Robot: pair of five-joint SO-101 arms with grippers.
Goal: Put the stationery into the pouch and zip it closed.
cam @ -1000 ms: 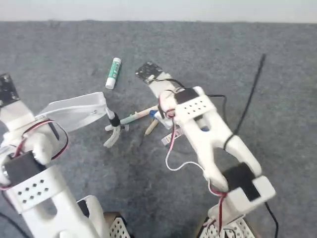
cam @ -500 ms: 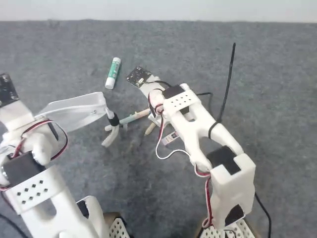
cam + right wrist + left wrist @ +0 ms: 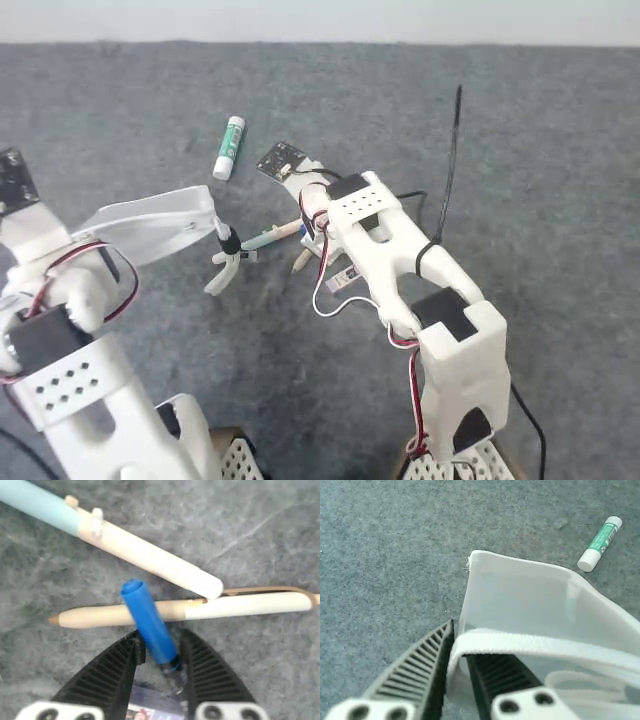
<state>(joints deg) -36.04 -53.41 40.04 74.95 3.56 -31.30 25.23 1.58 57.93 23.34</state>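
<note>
Grey felt-like cloth [image 3: 560, 200] is covering the whole table under both arms. On the left side of the high view, the left gripper [image 3: 460, 645] is pinching the white zip edge of the translucent pouch [image 3: 520, 600], its jaws clenched on that rim, and is holding the pouch off the cloth with its mouth gaping; the near end of the pouch is running out of the wrist picture. Beyond the pouch, well apart from it, a green-and-white glue stick [image 3: 229, 147] is lying alone. The right gripper [image 3: 159, 645] is closing around a blue pen [image 3: 150, 625], with a jaw on each side; the pen's lower end is hiding between the fingers. Its tip is crossing over a beige pen [image 3: 100, 616], which is lying flat and touching a cream and pale-blue pen [image 3: 145, 555] whose blue end is cut off. From above, the right arm's body is covering the gripper and most of these pens.
</note>
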